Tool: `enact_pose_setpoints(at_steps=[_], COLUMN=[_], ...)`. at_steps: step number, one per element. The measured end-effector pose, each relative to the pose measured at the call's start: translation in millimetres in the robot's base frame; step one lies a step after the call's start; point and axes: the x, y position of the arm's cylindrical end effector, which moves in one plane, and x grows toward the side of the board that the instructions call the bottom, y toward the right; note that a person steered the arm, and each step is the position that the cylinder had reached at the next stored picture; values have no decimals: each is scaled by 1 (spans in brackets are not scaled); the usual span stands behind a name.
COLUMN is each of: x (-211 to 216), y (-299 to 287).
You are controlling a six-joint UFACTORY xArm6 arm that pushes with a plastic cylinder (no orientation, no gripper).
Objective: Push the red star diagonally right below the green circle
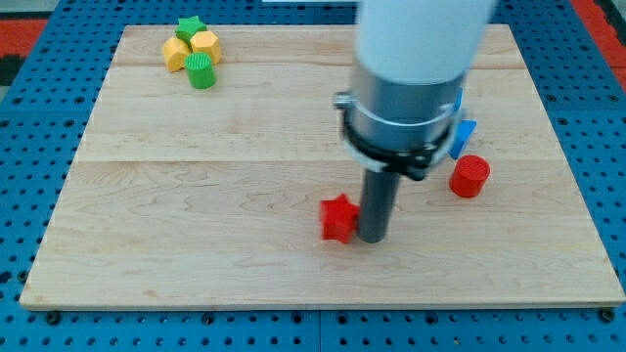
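The red star (338, 217) lies on the wooden board (196, 196), below its middle and a little blurred. My tip (372, 238) rests on the board right against the star's right side. The green circle (201, 70) stands far off at the view's top left, touching two yellow blocks (204, 44) (175, 55) and close to a green star (189, 26). The arm's wide body hides part of the board's upper right.
A red cylinder (469, 176) stands to the right of my rod. A blue block (466, 134) shows partly behind the arm above it. A blue pegboard (39, 117) surrounds the board.
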Motion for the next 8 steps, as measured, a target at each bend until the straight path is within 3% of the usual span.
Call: enact_pose_setpoints(at_steps=[2,3,8], x=[-3,-31,-45], y=[-50,-36,-29])
